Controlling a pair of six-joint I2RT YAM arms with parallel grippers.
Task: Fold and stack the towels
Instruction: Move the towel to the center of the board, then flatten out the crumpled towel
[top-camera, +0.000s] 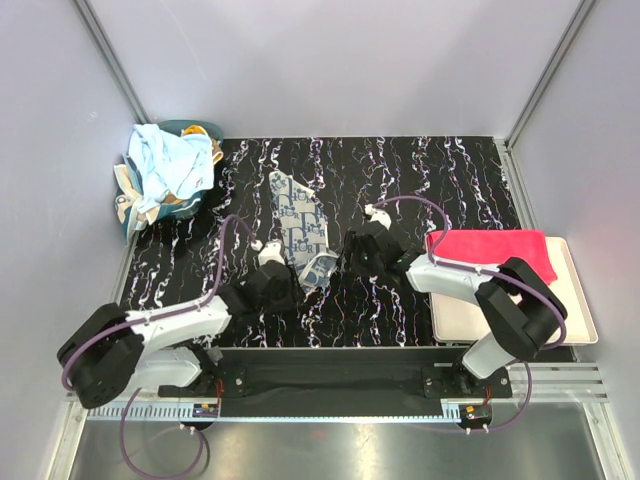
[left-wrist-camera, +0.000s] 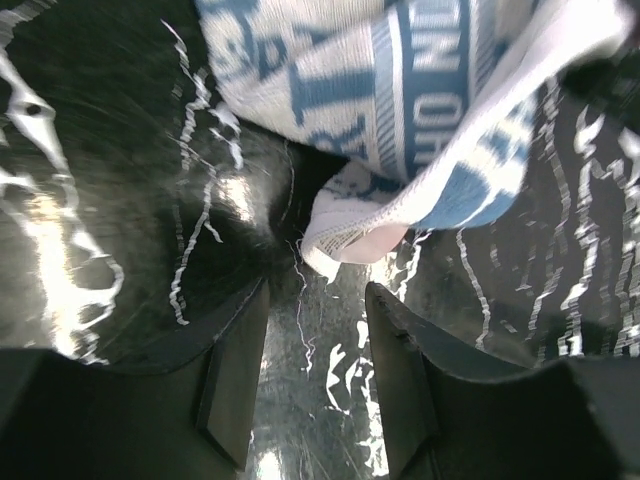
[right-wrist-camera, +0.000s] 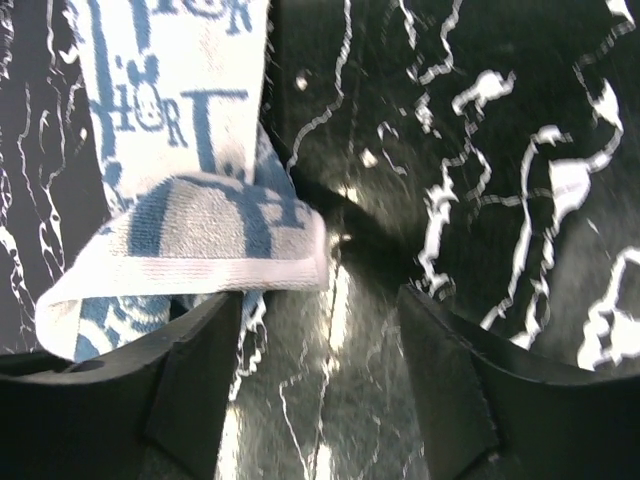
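Fingers (left-wrist-camera: 235, 370) of my left tool (left-wrist-camera: 315, 300) stand apart with only bare table between them; nothing is clamped. Just above that gap in the left wrist view lies a turned-over corner of the pale grey and dark-blue monogram towel (left-wrist-camera: 400, 90), which fills the upper right of that frame.

My right tool (right-wrist-camera: 320, 300) is likewise apart and empty. In its wrist view a doubled-over edge of the monogram towel sits at the lower left, just beside the finger on that side. I cannot tell whether it touches. The rest of the cloth runs up to the top left.

In the overhead view the monogram towel lies long and narrow in the middle of the black, white-veined table (top-camera: 430, 180), its lower end folded back. My left tool is at its lower left and my right tool at its right, both close to it.

At the right of that frame a pink-red towel (top-camera: 490, 250) lies flat across the upper part of the cream tray (top-camera: 580, 315). In the upper left a light blue towel (top-camera: 170, 160) is heaped on a teal container (top-camera: 195, 128).
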